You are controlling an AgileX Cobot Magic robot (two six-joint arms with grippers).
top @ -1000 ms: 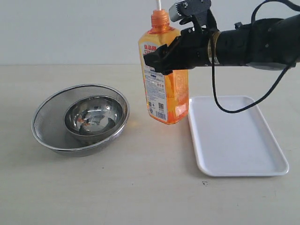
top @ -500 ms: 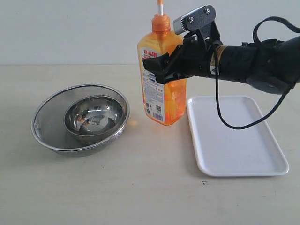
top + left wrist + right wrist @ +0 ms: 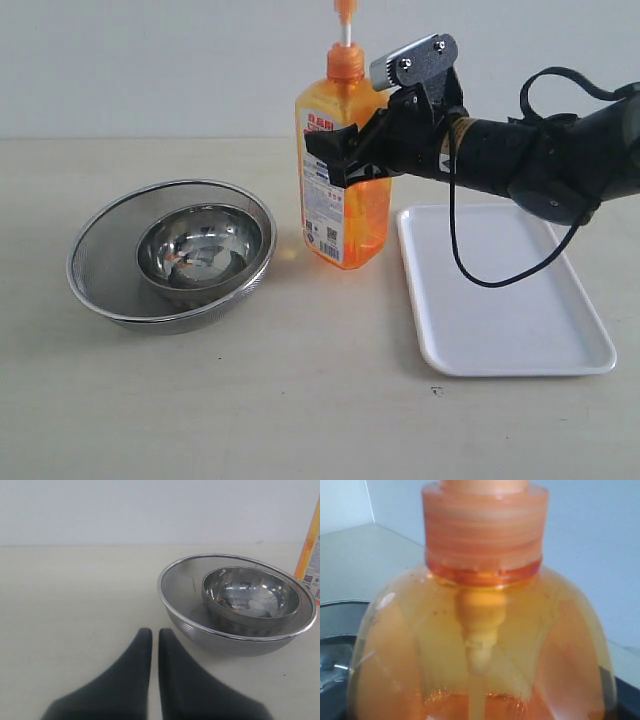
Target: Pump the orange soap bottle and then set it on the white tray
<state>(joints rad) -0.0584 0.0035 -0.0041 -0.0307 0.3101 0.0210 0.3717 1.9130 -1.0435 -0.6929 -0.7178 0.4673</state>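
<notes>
Okay, quick pass, left to right. Your left pincer shows only in its wrist view: narrow, fingers almost touching, holding nothing, well above the worktop, with the mesh strainer ahead of it. The strainer sits at 9 o'clock from the orange soap bottle, near but apart, with a steel bowl inside it. The bottle is mid-scene, close to upright with a slight lean, label to the camera, pump head at the frame's top edge. Your right pincer comes in from 3 o'clock and is clamped on the bottle's upper body; one finger crosses the label, the other is hidden behind. You can't tell if the base touches the worktop. The white tray lies flat at 4 o'clock from the bottle, just beside it; the bottle is not on it. The arm's black cable hangs over the tray's far end.
</notes>
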